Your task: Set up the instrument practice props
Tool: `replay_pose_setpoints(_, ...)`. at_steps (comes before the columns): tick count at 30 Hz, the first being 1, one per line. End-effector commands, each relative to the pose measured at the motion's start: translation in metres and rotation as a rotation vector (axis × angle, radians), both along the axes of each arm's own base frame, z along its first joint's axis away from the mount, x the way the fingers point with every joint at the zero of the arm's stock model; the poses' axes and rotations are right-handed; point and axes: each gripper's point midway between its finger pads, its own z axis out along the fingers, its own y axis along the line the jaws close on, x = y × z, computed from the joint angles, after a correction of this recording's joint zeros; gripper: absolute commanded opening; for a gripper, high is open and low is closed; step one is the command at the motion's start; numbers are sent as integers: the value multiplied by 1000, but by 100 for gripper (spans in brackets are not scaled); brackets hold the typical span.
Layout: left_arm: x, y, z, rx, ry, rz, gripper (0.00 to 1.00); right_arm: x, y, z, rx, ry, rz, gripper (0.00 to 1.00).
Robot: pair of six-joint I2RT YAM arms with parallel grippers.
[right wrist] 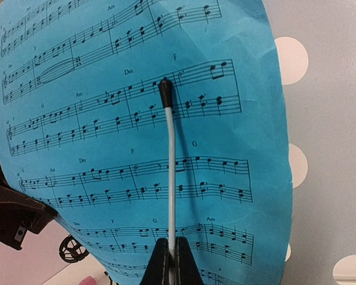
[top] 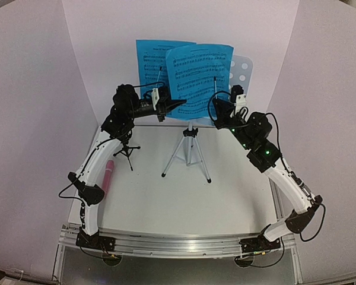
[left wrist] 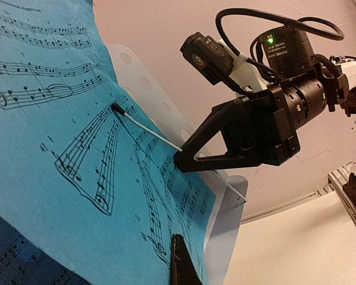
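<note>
The pale-blue perforated music stand [top: 242,71] stands at the back on its silver tripod [top: 188,151]. Two blue sheet-music pages lean on it, one behind [top: 154,56] and one in front [top: 199,77]. My right gripper [right wrist: 172,261] is shut on the stand's silver page-holder wire [right wrist: 171,166], which lies across the front page [right wrist: 107,119]. My left gripper [left wrist: 175,261] is at that page's left edge. One finger [left wrist: 185,264] shows in front of the paper and the other is hidden behind it. The pink microphone [top: 108,175] lies on the table beside the black tripod holder [top: 128,151].
The white table [top: 184,208] ends in a metal rail at the near edge [top: 178,244]. Pale curved walls close in the back and sides. The left arm [top: 95,166] arches over the microphone and the holder.
</note>
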Motion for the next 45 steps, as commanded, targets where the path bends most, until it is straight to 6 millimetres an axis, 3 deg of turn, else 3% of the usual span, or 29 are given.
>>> replay_pose_setpoints(1, -7, -1, 11, -30, -46, -33, 0, -27, -11, 46, 100, -117, 45, 0)
replay_pose_setpoints(10, -5, -11, 2, -25, -41, -49, 0, -28, -12, 43, 97, -115, 43, 0)
replay_pose_setpoints(22, 5, -10, 13, -71, -73, 16, 2, -33, -16, 44, 101, -118, 43, 0)
replay_pose_setpoints(29, 1, -6, 17, -71, -78, 22, 15, -32, -16, 43, 105, -116, 41, 0)
replay_pose_setpoints(33, -3, 2, 28, -87, -99, 46, 31, -31, -18, 42, 108, -111, 29, 0)
replay_pose_setpoints(41, -11, 18, 45, -102, -104, 97, 52, -27, -19, 42, 121, -102, 13, 0)
replay_pose_setpoints(45, -13, 24, 48, -102, -91, 118, 57, -26, -20, 41, 124, -98, 8, 0)
